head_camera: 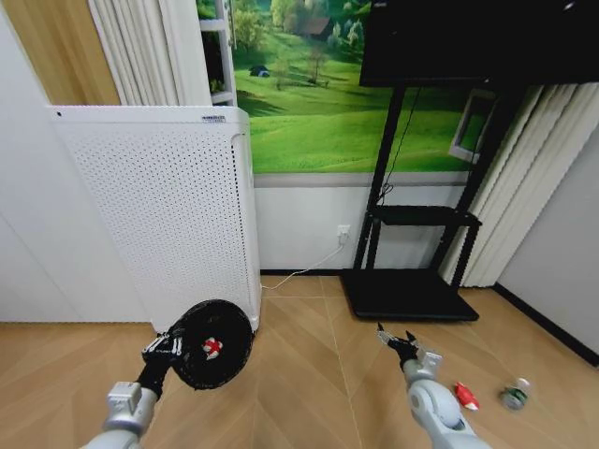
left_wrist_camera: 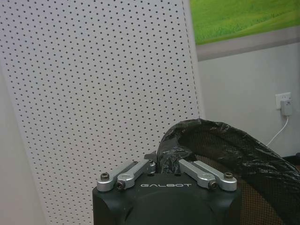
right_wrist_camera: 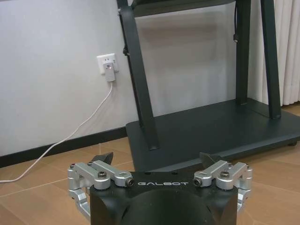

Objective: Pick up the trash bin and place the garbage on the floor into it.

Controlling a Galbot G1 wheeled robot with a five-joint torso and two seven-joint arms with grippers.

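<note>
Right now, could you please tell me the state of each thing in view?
trash bin: lifted, tilted, rim held by the left tool
red-and-white item: inside the bin
red item: on the floor
bottle: on the floor
right tool: open, empty, above the floor

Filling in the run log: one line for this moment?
left gripper: shut on bin rim | bin: one red-white item inside | right gripper: open, empty | floor: red item, bottle
</note>
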